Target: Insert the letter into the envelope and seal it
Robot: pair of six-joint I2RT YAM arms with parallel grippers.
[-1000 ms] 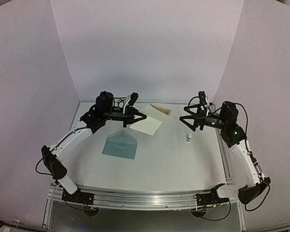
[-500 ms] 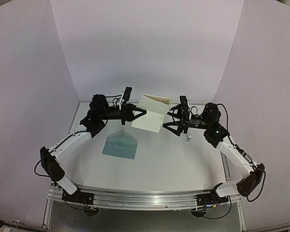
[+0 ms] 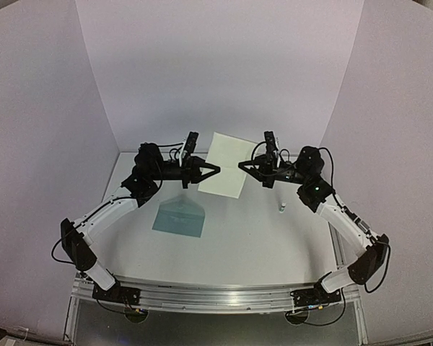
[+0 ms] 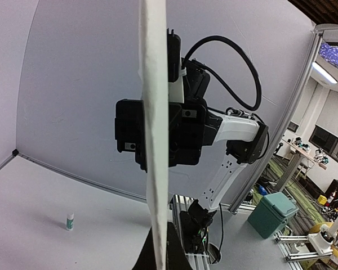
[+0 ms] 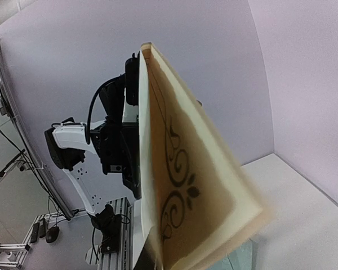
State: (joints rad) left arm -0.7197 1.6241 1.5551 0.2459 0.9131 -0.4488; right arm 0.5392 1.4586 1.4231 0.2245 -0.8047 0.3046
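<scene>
The tan letter [image 3: 226, 163] hangs in the air above the back of the table, folded over, held at both sides. My left gripper [image 3: 216, 169] is shut on its left edge, and my right gripper [image 3: 241, 165] is shut on its right edge. The left wrist view shows the letter [image 4: 156, 140] edge-on, rising from that gripper [image 4: 159, 256]. In the right wrist view the letter [image 5: 183, 169] shows its dark ornamental border, pinched at the bottom by that gripper [image 5: 153, 259]. The teal envelope [image 3: 179, 217] lies flat on the table below and to the left of the letter, its flap open.
A small glue stick [image 3: 282, 207] stands on the table right of centre, also seen as the glue stick [image 4: 70, 221] in the left wrist view. White walls enclose the back and both sides. The aluminium rail [image 3: 216, 295] runs along the near edge.
My right arm swung left to the letter and shut on its right edge. The left gripper lifted the letter from a low tilt to upright, and its raised fold closed.
</scene>
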